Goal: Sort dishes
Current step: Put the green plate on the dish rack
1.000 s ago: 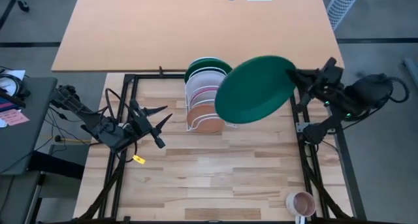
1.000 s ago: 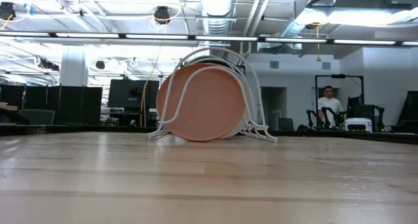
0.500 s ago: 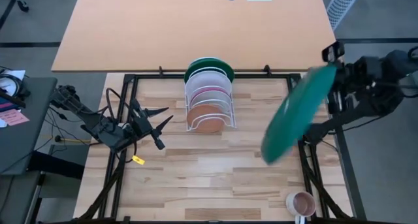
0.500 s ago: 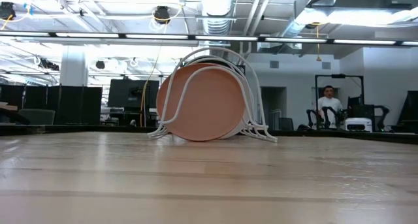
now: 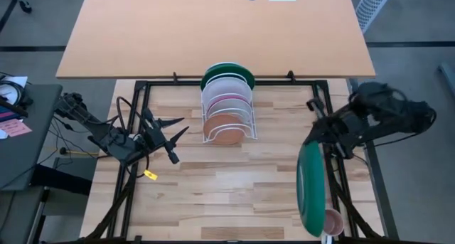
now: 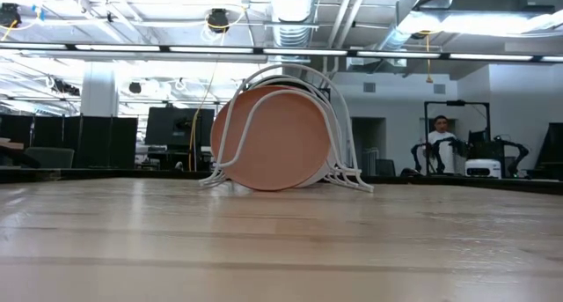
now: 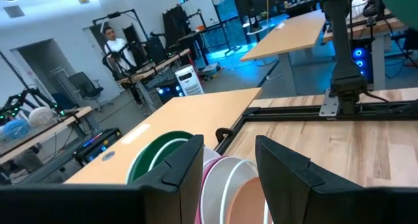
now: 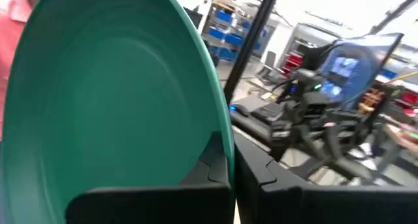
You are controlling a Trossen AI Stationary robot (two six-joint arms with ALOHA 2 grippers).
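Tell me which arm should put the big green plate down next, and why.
Right. The right gripper is already shut on the big green plate, holding it on edge above the table's right side near the mug. The left gripper sits open and empty, left of the rack.

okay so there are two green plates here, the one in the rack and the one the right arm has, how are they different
The green plate in the rack stands at the back of the white wire rack, behind the other plates; the green plate in the right hand is off the rack, over the table's right edge near the pink mug. The racked one is mostly hidden, only its top arc showing from above; the held one shows edge-on, gripped at its rim by the right hand. Both are round, dark green and on edge.
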